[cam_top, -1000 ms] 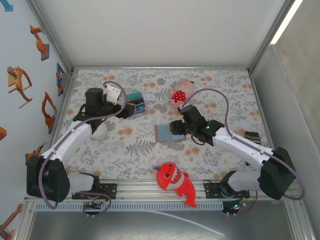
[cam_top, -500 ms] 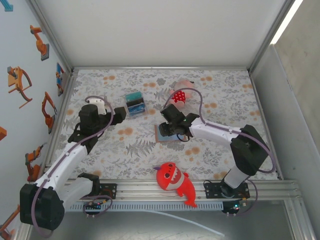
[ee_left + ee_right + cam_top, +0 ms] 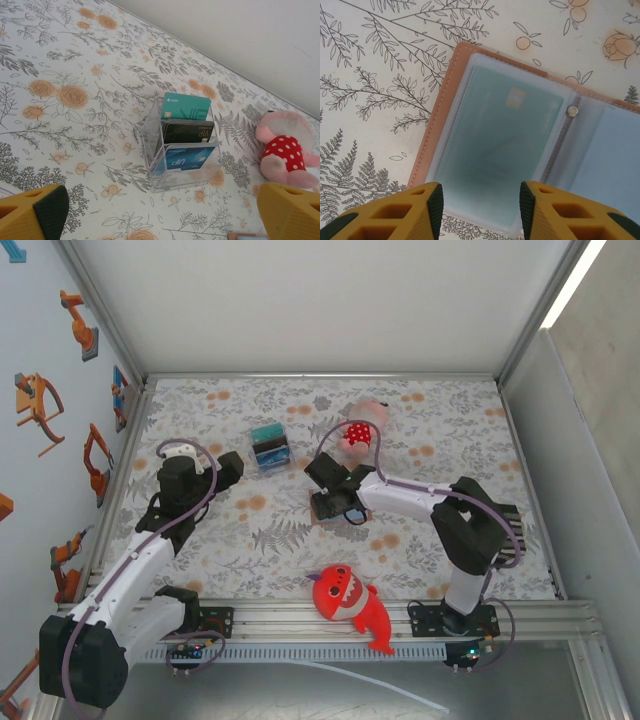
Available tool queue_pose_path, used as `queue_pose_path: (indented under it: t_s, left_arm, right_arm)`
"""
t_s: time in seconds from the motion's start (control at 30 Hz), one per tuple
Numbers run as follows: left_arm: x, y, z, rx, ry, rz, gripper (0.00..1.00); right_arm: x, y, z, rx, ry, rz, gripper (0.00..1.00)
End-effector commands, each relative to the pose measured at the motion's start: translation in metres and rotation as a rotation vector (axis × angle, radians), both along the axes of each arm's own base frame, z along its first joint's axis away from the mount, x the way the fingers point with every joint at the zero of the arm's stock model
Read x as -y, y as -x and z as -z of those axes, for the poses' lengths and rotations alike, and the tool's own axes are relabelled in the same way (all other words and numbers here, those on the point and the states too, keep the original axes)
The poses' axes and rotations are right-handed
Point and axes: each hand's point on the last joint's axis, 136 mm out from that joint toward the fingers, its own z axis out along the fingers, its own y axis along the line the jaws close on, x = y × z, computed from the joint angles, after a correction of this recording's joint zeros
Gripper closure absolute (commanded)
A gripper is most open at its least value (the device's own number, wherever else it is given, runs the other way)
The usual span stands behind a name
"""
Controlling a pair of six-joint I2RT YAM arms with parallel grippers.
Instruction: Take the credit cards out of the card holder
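The card holder (image 3: 436, 131) lies opened flat on the flowered table, tan-brown outside with clear blue-grey sleeves inside. A teal credit card (image 3: 496, 145) sits in its left sleeve, and a paler blue one (image 3: 615, 160) shows in the right sleeve. My right gripper (image 3: 481, 206) hangs open just over the near edge of the teal card, one finger on each side, with nothing between them. From above, the right gripper (image 3: 342, 502) covers most of the card holder (image 3: 320, 508). My left gripper (image 3: 232, 468) is open and holds nothing. In its own view the left gripper (image 3: 160, 216) faces a card stand.
A clear acrylic stand (image 3: 182, 150) with teal, black and blue cards stands at the back left (image 3: 268, 447). A pink plush (image 3: 358, 428) lies behind the card holder, and a red shark plush (image 3: 348, 602) lies by the front rail. Walls enclose the table.
My right arm has swung left until its gripper is over the open card holder, and its jaws have narrowed. My left arm has drawn back from the acrylic stand.
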Motion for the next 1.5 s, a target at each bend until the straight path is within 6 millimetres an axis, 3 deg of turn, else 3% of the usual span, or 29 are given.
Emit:
queue_pose_path:
  t_s: [0.0, 0.4, 0.67, 1.07, 1.47]
  left_arm:
    - [-0.003, 0.000, -0.002, 0.014, 0.012, -0.025, 0.03]
    - [-0.004, -0.002, -0.001, 0.020, 0.003, -0.026, 0.03]
    - [-0.003, -0.003, 0.001, 0.010, 0.001, -0.026, 0.03]
    - [-0.003, -0.005, -0.005, 0.007, -0.004, -0.028, 0.03]
    - [-0.004, 0.000, -0.019, 0.037, -0.019, -0.017, 0.03]
  right_arm:
    - [-0.002, -0.002, -0.001, 0.006, 0.033, -0.008, 0.54]
    - [-0.006, 0.002, 0.010, -0.023, 0.038, -0.014, 0.43]
    - [-0.010, 0.003, 0.016, -0.040, 0.040, -0.023, 0.41]
    - [0.004, 0.006, 0.036, -0.056, 0.103, 0.004, 0.39]
    - [0.006, 0.003, 0.038, -0.068, 0.068, 0.010, 0.57]
